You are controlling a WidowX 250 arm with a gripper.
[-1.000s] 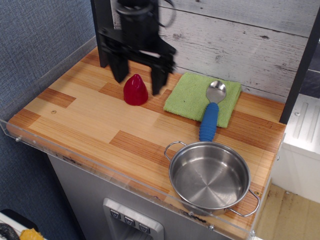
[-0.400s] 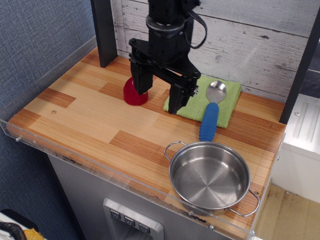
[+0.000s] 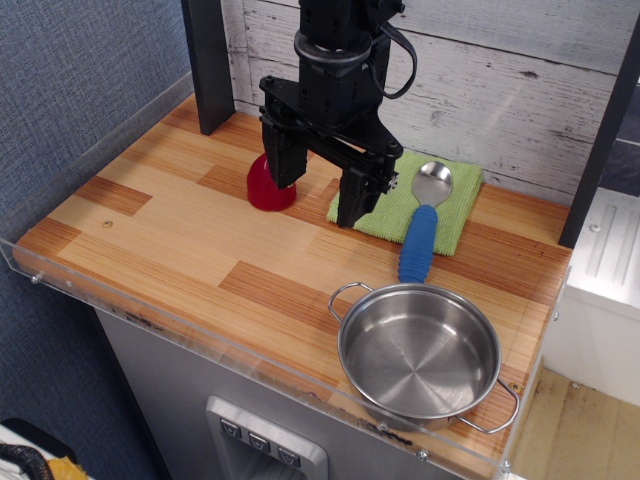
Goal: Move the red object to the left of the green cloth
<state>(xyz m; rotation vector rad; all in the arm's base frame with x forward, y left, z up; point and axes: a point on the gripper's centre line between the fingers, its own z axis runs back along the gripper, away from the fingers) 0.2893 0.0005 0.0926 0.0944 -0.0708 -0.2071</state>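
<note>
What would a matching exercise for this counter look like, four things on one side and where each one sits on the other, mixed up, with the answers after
Things:
1. red object
2. green cloth
3. blue-handled spoon
4. steel pan

Places:
A. near front right corner of the counter, empty
B. bowl on the cloth, handle reaching onto the wood
C. flat near the back wall, right of the red lump
D. on the wood left of the cloth, partly hidden behind the gripper

Pairs: 1-D, 2-C, 3-B, 4-A
</note>
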